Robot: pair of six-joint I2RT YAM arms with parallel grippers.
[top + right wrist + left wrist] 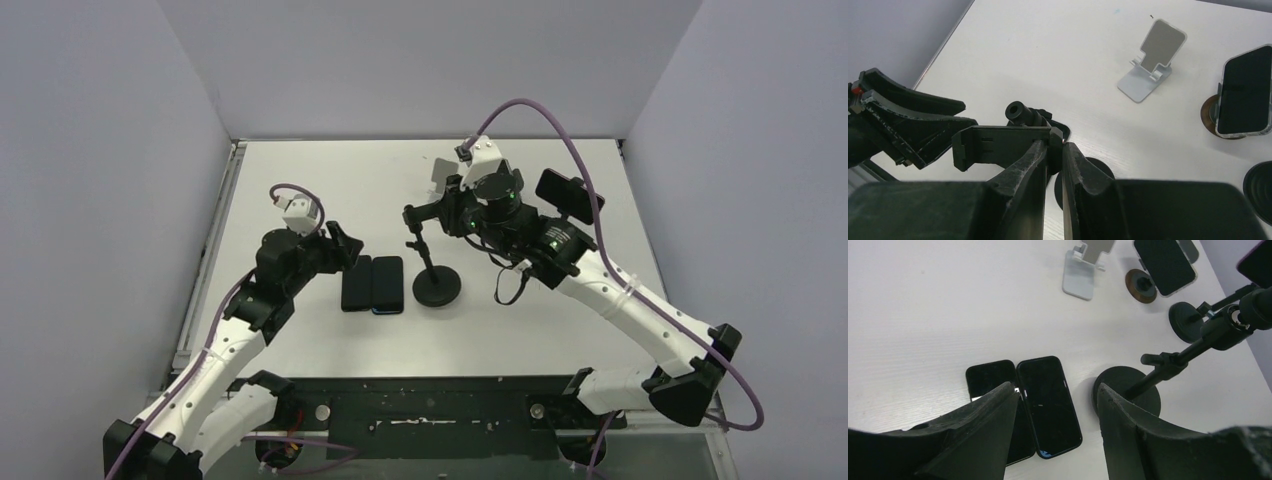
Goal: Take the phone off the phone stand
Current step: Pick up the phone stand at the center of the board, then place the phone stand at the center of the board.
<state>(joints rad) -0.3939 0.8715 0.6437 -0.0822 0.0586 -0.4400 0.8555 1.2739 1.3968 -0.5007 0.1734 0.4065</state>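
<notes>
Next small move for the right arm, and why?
Probably keep the right end effector closed on the black stand's clamp and carry the stand toward the back left: it is empty, two phones lie flat by the open left end effector, and one phone sits on another stand further right.

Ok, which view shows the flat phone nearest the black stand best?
Left wrist: the phone shows nearly whole, close, beside a second phone. Top external shows it small by the stand base. Right wrist misses it.
</notes>
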